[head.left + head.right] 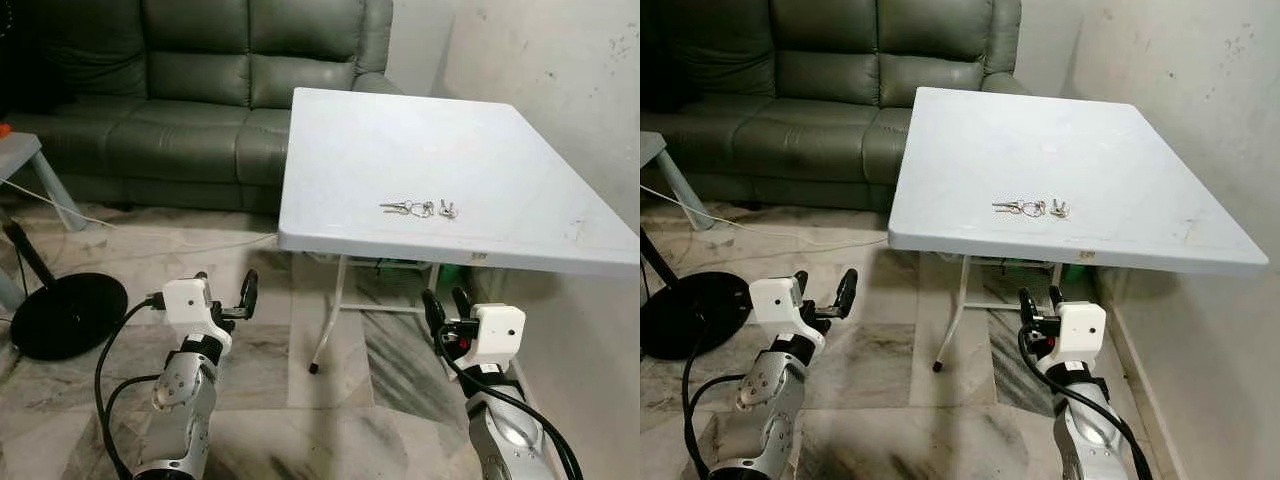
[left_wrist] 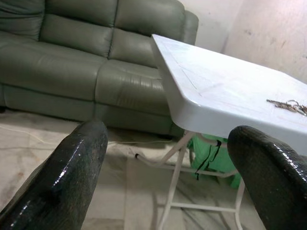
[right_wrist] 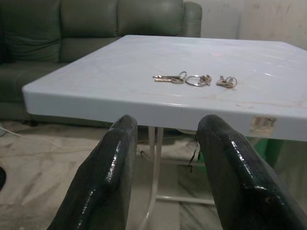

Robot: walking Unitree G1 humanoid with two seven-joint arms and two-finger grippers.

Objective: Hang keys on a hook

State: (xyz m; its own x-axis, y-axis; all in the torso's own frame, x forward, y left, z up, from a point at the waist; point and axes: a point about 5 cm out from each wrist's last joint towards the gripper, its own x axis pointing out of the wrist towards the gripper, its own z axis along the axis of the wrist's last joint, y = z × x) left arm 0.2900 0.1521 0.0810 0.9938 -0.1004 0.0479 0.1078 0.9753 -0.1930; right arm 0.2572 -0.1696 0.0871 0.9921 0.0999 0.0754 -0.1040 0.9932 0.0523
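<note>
Separate small sets of silver keys [image 1: 420,209] on rings lie flat on the white folding table [image 1: 340,140], near its front edge. The same keys [image 3: 194,79] lie just past the table's edge in the right wrist view. My right gripper [image 1: 447,305] hangs open just in front of the table's front edge, short of the keys. My left gripper [image 1: 226,287] is open too, held at about tabletop height, in front and to the left of the table, above the floor. Nothing is between either pair of fingers. The keys [image 2: 289,106] sit far off on the tabletop in the left wrist view.
A dark green leather sofa [image 1: 190,90] stands behind the table on the left. A black round stand base [image 1: 65,315] with a cable lies on the marble floor at the left. A plastered wall [image 1: 560,70] runs along the table's right side. White table legs [image 1: 328,320] stand underneath.
</note>
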